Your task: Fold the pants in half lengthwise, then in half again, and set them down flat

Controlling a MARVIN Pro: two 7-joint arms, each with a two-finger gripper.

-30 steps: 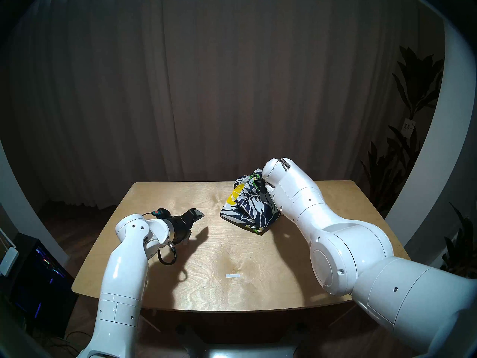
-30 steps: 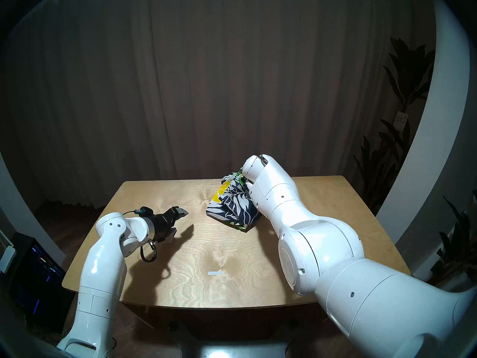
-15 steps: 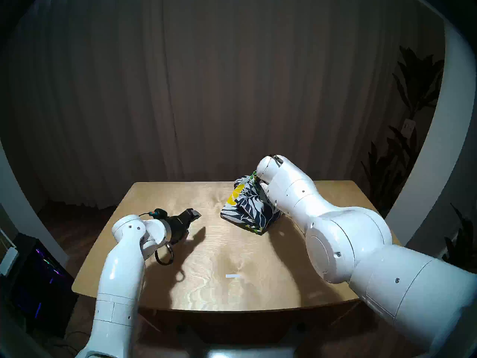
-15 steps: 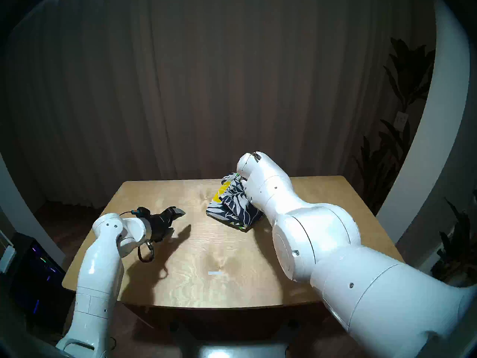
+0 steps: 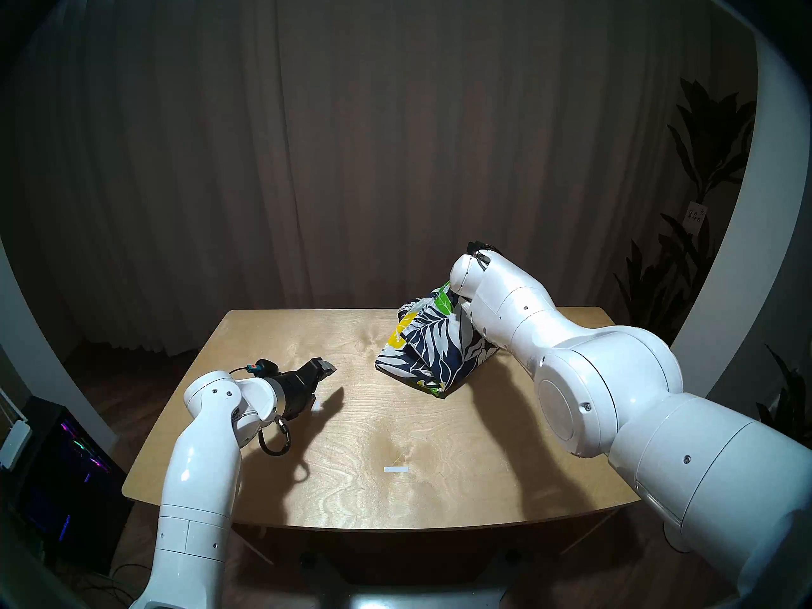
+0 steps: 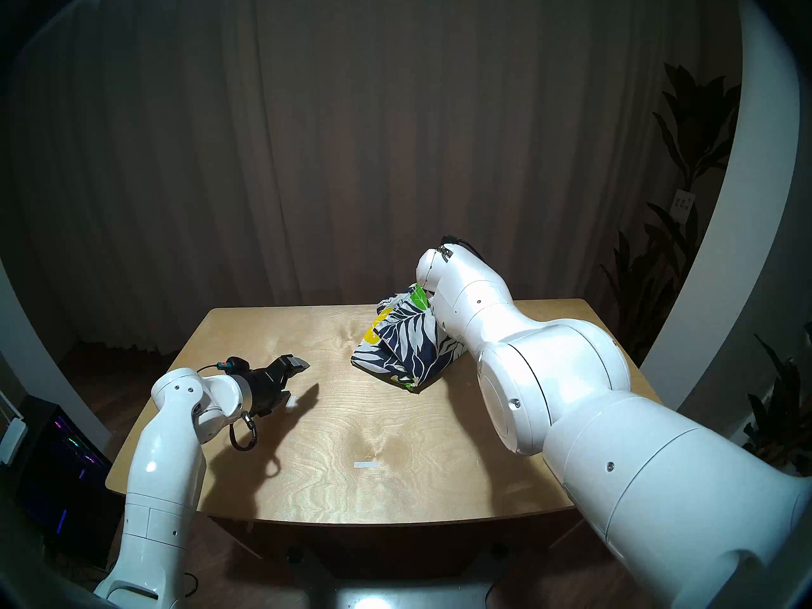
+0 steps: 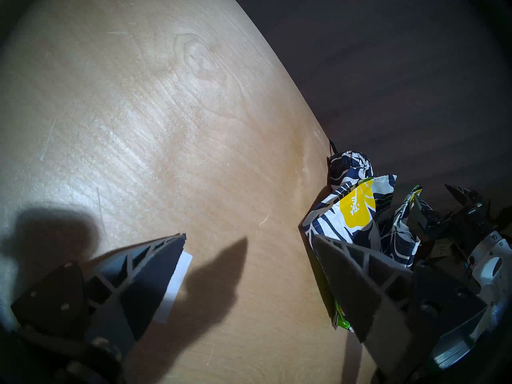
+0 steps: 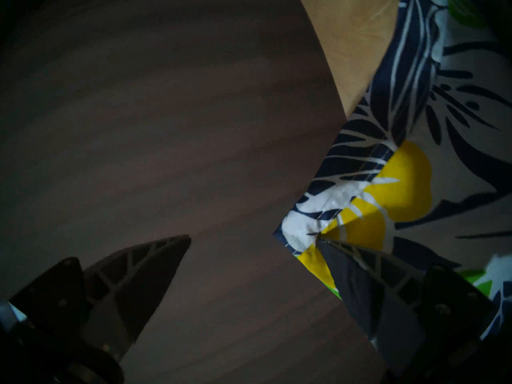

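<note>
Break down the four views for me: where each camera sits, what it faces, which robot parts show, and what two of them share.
Head stereo left: on the head, looking down at the light wooden table; both white arms show.
Head stereo right: the same scene, slightly shifted.
Left wrist: low over the table, facing the navy leaf-print shorts; open left gripper at the bottom corners.
Right wrist: at the table's far edge, facing the dark curtain; open right gripper, one finger against the shorts.
Shared: the shorts' yellow flower appears in both wrist views.

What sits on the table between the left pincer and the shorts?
Nothing: only bare wooden table, crossed by the pincer's shadow, separates the left pincer from the floral shorts. The head views show it; the white tape strip lies nearer the front.
</note>
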